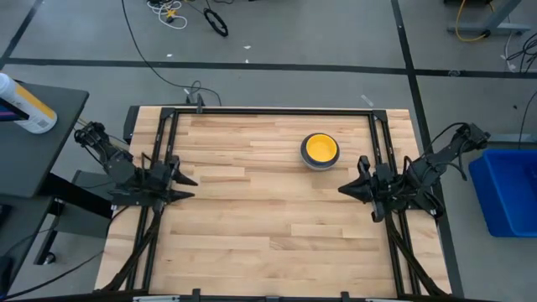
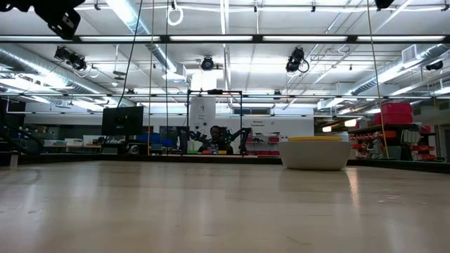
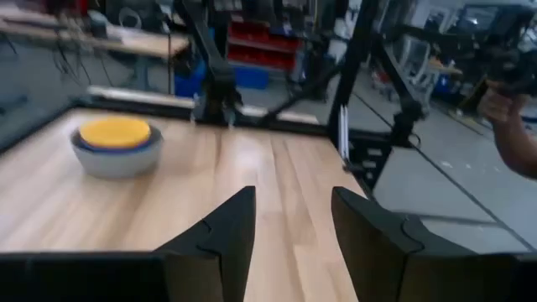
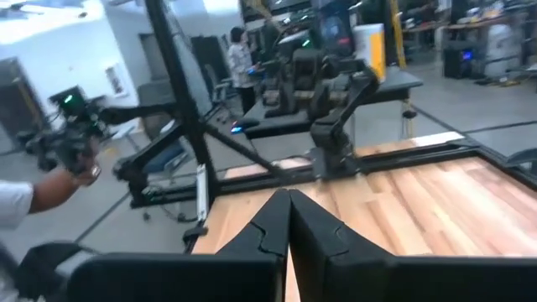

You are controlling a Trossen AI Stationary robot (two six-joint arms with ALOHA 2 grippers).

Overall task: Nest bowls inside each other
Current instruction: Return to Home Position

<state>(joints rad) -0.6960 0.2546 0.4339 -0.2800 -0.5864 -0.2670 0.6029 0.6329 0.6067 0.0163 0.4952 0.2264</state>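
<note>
Your left tool hangs high over the counter at its own side edge, released: in the left wrist view its two dark fingers stand clearly apart with bare wood showing between them. It holds nothing.

Your right tool hangs over the opposite side edge, facing the left one across the wood. It is clenched on nothing; in the right wrist view the fingers press together with no gap.

You will find the stack of bowls near the right tool, just off its tip toward the far edge of the counter, and well apart from the left tool. Neither tool touches it. The yellow bowl sits innermost on top, the grey bowl is the outer one resting on the wood, and a blue bowl shows only as a thin rim between them. You cannot tell from these views what else is nested inside. From counter height the stack stands upright and level.

Beyond the left tool, off the counter, a person's hand holds a dark device.
</note>
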